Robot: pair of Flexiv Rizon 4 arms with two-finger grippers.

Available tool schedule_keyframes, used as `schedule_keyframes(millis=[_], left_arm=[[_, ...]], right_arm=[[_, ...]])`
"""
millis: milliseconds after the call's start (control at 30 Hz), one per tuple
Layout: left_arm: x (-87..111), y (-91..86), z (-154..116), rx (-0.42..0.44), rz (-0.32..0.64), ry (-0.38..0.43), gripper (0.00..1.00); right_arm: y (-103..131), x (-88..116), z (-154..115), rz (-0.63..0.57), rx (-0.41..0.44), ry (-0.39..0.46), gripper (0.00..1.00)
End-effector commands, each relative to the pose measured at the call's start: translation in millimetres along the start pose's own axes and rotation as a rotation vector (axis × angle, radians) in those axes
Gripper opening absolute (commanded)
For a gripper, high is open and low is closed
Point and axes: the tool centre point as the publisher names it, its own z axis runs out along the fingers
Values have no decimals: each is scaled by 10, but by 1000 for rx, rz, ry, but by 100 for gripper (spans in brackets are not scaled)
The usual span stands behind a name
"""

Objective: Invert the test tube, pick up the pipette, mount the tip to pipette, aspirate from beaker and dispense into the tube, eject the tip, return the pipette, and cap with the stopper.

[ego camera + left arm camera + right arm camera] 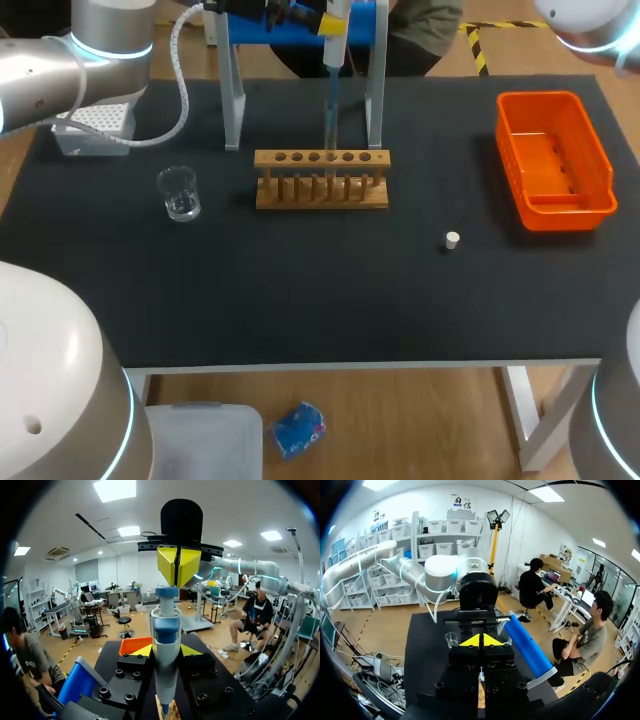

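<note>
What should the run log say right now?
left tool shut on pipette | right tool shut above pipette's top | stopper loose on table

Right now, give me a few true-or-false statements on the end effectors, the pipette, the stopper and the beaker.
1. The left end effector is shut on the pipette. True.
2. The right end effector is wide open. False: its yellow tips are pressed together.
3. The stopper sits inside the orange bin. False: it lies on the table, apart from the orange bin.
4. The beaker stands on the table, apart from the test tube rack. True.
</note>
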Motion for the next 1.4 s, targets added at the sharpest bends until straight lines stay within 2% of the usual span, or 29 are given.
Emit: schedule_keyframes(millis=[33, 767, 1400], left_arm=[[-11, -35, -7, 1, 1, -1, 0], [-11, -35, -7, 1, 1, -1, 0], [-11, -35, -7, 1, 1, -1, 0]], right_arm=[[-47, 5, 35, 1, 4, 3, 0], [-200, 43, 150, 23, 27, 23, 0], [-74, 22, 50, 4, 7, 8, 0]])
